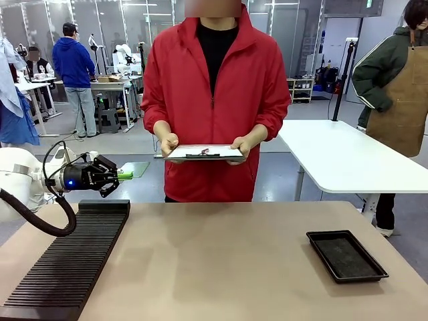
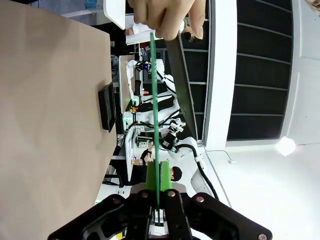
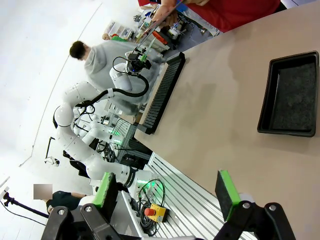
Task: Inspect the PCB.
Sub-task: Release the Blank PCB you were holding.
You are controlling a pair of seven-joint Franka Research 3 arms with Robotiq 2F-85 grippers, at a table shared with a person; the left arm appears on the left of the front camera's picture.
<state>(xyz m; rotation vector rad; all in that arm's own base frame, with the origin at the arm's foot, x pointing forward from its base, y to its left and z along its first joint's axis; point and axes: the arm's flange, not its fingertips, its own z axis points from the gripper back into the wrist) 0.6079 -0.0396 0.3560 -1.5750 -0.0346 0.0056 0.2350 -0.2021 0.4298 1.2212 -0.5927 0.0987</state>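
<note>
My left gripper [image 1: 120,174] is raised above the table's far left edge and is shut on the PCB [image 1: 137,167], a thin pale green board that sticks out toward the person. In the left wrist view the PCB [image 2: 155,110] shows edge-on as a narrow green line rising from between the green pads [image 2: 151,176] of that gripper [image 2: 159,179]. My right gripper [image 3: 166,192] is open above the table, with nothing between its fingers. The person in a red jacket stands across the table and holds a white clipboard [image 1: 204,152] in both hands.
A long black slotted rack [image 1: 67,261] lies along the table's left side under my left arm. A shallow black tray [image 1: 346,255] sits at the right; it is also in the right wrist view [image 3: 292,95]. A white table [image 1: 348,157] stands behind on the right.
</note>
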